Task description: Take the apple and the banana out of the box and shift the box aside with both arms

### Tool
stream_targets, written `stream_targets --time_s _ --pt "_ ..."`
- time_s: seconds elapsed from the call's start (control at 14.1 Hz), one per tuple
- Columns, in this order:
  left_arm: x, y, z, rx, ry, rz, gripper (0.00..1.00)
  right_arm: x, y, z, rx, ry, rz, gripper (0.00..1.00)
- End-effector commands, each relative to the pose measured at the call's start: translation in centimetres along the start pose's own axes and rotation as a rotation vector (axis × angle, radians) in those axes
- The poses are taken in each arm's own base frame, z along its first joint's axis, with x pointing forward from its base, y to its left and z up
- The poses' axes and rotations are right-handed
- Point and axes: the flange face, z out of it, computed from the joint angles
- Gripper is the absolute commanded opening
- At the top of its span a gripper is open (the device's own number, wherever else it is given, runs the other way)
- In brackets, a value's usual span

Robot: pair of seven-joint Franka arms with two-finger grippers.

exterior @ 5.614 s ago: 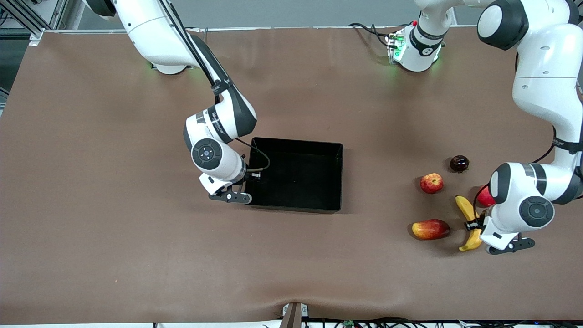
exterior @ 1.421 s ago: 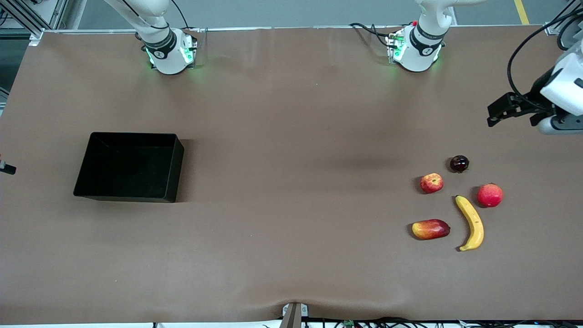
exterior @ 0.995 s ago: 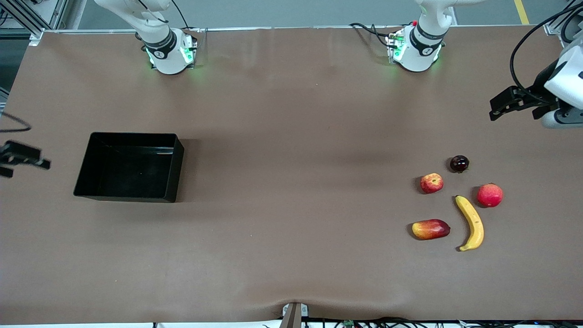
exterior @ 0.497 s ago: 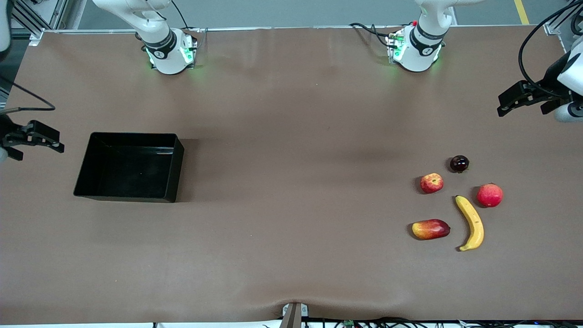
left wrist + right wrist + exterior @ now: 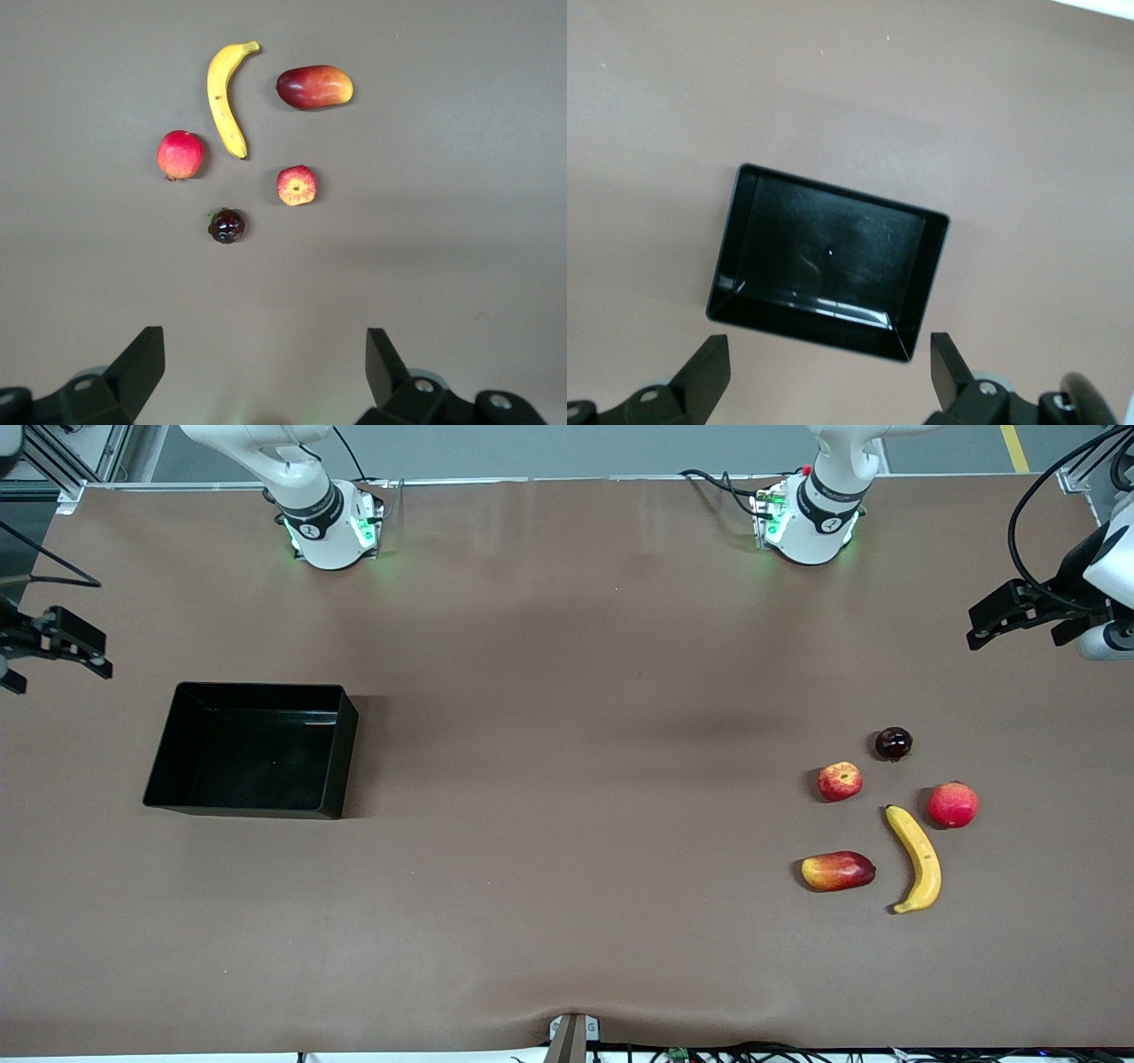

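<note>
The shallow glossy black plastic tray point(image 5: 252, 748) is sitting empty on the brown table point(image 5: 567, 691) toward the right arm's end. The long curved yellow banana point(image 5: 918, 858) and the small red apple with yellowish streaks point(image 5: 839, 781) are lying toward the left arm's end, near an oblong red-and-yellow fruit point(image 5: 837, 871), a plain red round fruit point(image 5: 952, 804) and a small dark round fruit point(image 5: 893, 743). The right gripper point(image 5: 35, 651) is hanging above the table edge beside the tray, fingers spread wide and holding nothing. The left gripper point(image 5: 1028, 613) is hanging over bare table at its own end, also wide open and empty

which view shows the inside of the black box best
The right wrist view: it looks straight down into the black tray, empty floor and all four walls visible. The front view shows it smaller, at an angle. The left wrist view misses it.
</note>
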Motion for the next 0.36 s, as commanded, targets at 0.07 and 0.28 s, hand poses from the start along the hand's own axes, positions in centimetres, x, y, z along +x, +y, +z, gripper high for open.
stream_targets --time_s 0.07,0.28 --pt "-0.7 0.0 -1.0 0.000 0.006 0.013 1.00 0.6 0.0 -2.1 -0.037 0.023 -0.008 1.00" --pt "-0.7 0.1 -0.9 0.005 0.003 0.014 1.00 0.7 0.1 -2.9 -0.028 0.040 0.007 1.00"
